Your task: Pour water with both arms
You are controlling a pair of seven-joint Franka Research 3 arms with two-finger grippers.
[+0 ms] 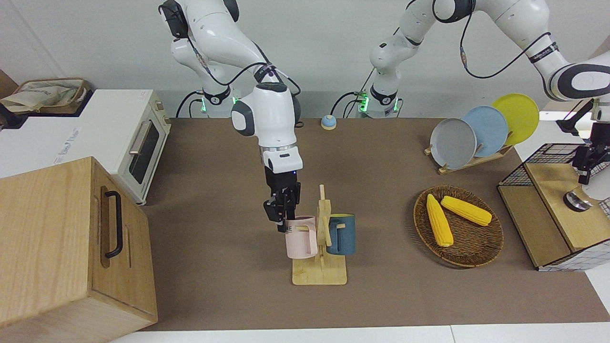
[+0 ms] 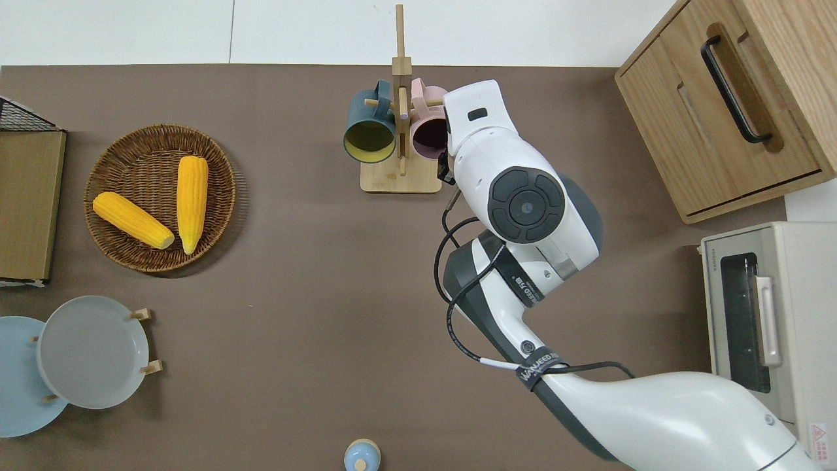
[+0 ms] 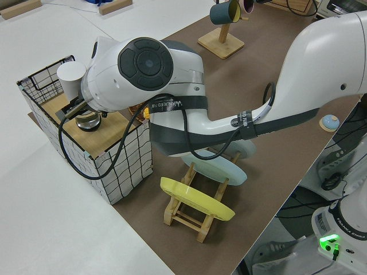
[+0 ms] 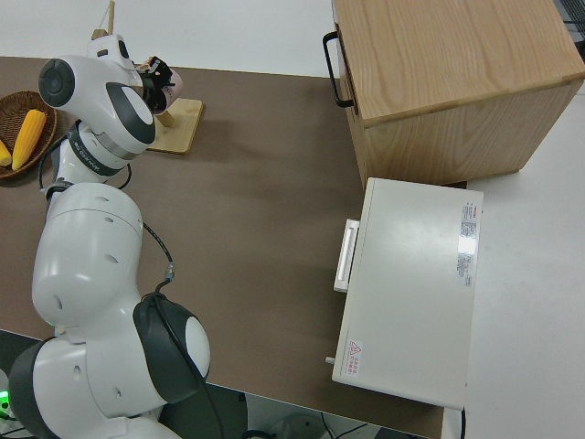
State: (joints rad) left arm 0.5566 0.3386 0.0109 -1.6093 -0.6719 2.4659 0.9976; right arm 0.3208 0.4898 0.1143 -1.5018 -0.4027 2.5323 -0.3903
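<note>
A brown mat covers the bench (image 1: 214, 295), where a wooden rack (image 1: 320, 271) hangs a pink mug (image 1: 301, 238) and a blue mug (image 1: 341, 234). The right gripper (image 1: 282, 220) has its jaws at the pink mug's rim, which sits directly below them with its mouth sideways; whether they have closed on it I cannot tell. The left gripper (image 1: 585, 172) hangs above a metal cup (image 1: 577, 202) in the wire crate (image 1: 548, 164), jaw opening unclear; the right arm's cable tag reads "WANJEED".
</note>
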